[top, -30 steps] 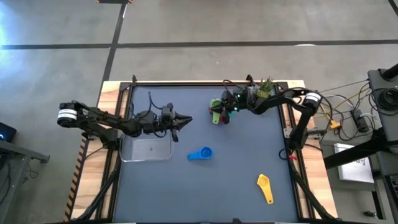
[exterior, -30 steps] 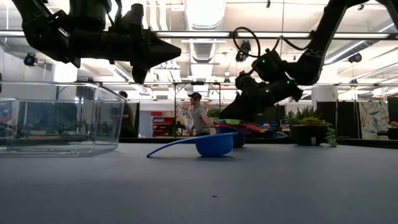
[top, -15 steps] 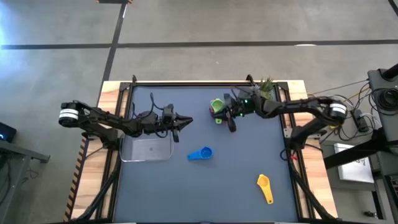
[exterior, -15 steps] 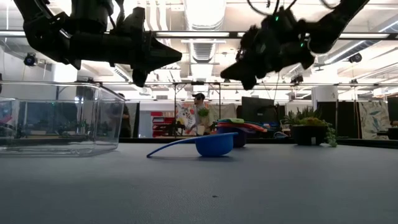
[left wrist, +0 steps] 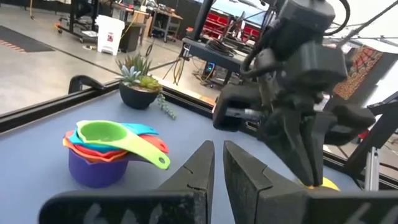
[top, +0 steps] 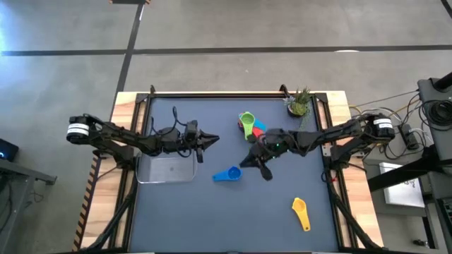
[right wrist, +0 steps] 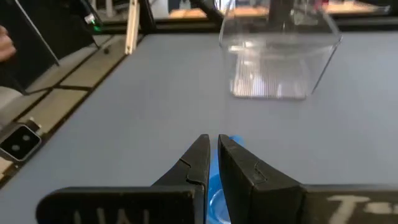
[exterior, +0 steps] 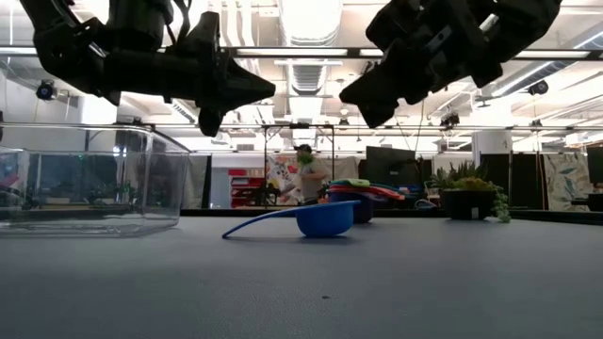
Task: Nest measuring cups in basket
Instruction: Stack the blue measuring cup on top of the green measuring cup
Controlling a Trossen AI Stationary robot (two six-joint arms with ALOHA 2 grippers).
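Note:
A stack of nested measuring cups [top: 251, 127] stands on the table toward the far edge, purple at the bottom and lime green on top [left wrist: 106, 134]. A blue cup [top: 228, 174] [exterior: 325, 218] rests on its bowl mid-table. A yellow cup [top: 301, 212] lies near the near right corner. The clear basket [top: 167, 169] [right wrist: 280, 56] sits on the left side. My right gripper [top: 245, 163] [right wrist: 211, 142] hovers shut, high above the blue cup. My left gripper [top: 212, 137] [left wrist: 217, 149] hangs shut in the air just right of the basket.
A small potted plant [top: 298, 102] [exterior: 471, 198] stands at the far right corner. A raised rail [top: 233, 93] frames the dark table top. A person shows far off in the room behind the table. Bare table lies along the near edge.
My right gripper has left the cup stack near the far edge, risen, and swung toward the near edge, ending above the blue cup. The stack and the other cups have stayed where they were.

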